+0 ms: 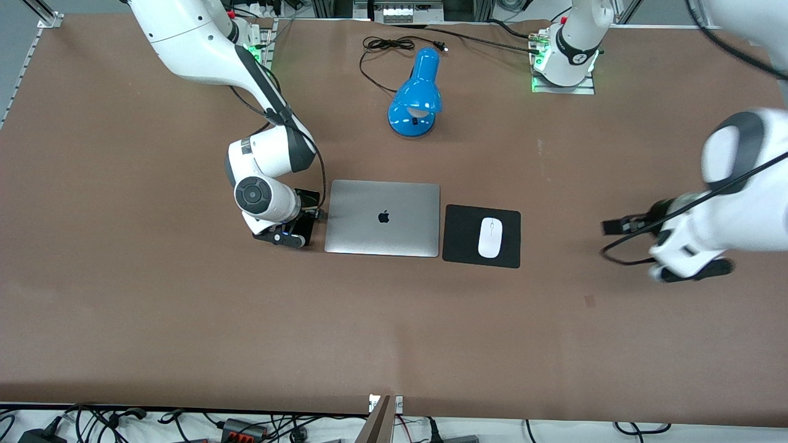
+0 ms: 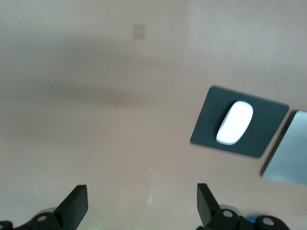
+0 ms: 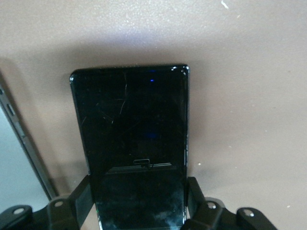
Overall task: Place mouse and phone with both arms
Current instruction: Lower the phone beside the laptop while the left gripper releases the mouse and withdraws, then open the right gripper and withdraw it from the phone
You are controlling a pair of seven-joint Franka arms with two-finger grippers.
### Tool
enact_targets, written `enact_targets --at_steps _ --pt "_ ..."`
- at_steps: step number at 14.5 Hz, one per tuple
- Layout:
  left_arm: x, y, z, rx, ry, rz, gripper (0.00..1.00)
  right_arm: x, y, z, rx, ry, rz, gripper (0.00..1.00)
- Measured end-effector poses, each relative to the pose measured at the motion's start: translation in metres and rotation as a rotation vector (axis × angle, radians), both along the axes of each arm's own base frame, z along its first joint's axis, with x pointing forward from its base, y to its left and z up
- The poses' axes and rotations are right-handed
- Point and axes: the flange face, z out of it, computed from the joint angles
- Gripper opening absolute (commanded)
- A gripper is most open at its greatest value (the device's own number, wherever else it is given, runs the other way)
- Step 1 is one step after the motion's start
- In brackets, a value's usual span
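Only wrist-visible: pincer-flanked phone (image 3: 132, 148).

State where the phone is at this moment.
The phone sits between the right gripper jaws, low over the table beside the laptop, toward the right arm's end.

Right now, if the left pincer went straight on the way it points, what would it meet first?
Probably bare table: the open left pincer points down at empty surface. The mouse on its mouse pad lies off to the side of that line.

Robot lab: brown-covered table (image 1: 184, 320), bolted arm bases (image 1: 563, 67), aluminium framing, loose cables (image 1: 246, 424) along table edge.
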Motion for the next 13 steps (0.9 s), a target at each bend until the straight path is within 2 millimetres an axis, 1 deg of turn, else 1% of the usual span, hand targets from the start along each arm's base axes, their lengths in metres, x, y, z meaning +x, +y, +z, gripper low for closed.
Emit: enact_targets --at_steps 1,3,4,5,6,7,8,10,11,13 --pt "-0.004 0.011 0.017 0.017 0.018 0.011 1.00 0.000 0.001 0.000 0.000 0.000 0.002 0.99" --pt "-0.009 0.035 0.045 0.034 0.014 0.044 1.00 -0.001 0.002 0.000 0.000 -0.001 0.001 1.00" --pt "-0.010 0.046 0.054 0.035 0.008 0.056 1.00 0.000 0.002 0.001 0.001 -0.003 0.000 1.00" --pt "-0.012 0.052 0.060 0.032 0.003 0.056 1.00 0.003 0.003 0.006 0.004 -0.012 0.000 1.00" --pt "-0.013 0.054 0.067 0.031 -0.004 0.053 1.00 0.008 0.004 0.016 0.012 -0.030 -0.002 1.00" --pt "-0.015 0.051 0.072 0.028 -0.013 0.045 1.00 0.014 0.005 0.033 0.023 -0.054 -0.003 1.00" --pt "-0.016 0.044 0.078 0.025 -0.026 0.033 1.00 0.021 0.006 0.057 0.034 -0.077 -0.003 1.00" --pt "-0.021 0.028 0.090 0.020 -0.069 0.008 1.00 0.037 0.004 0.118 0.046 -0.114 0.003 1.00" --pt "-0.026 0.020 0.093 0.018 -0.098 -0.004 1.00 0.047 -0.001 0.151 0.048 -0.130 0.010 1.00" --pt "-0.044 0.009 0.094 0.023 -0.149 -0.017 1.00 0.065 -0.019 0.212 0.050 -0.157 0.027 1.00"
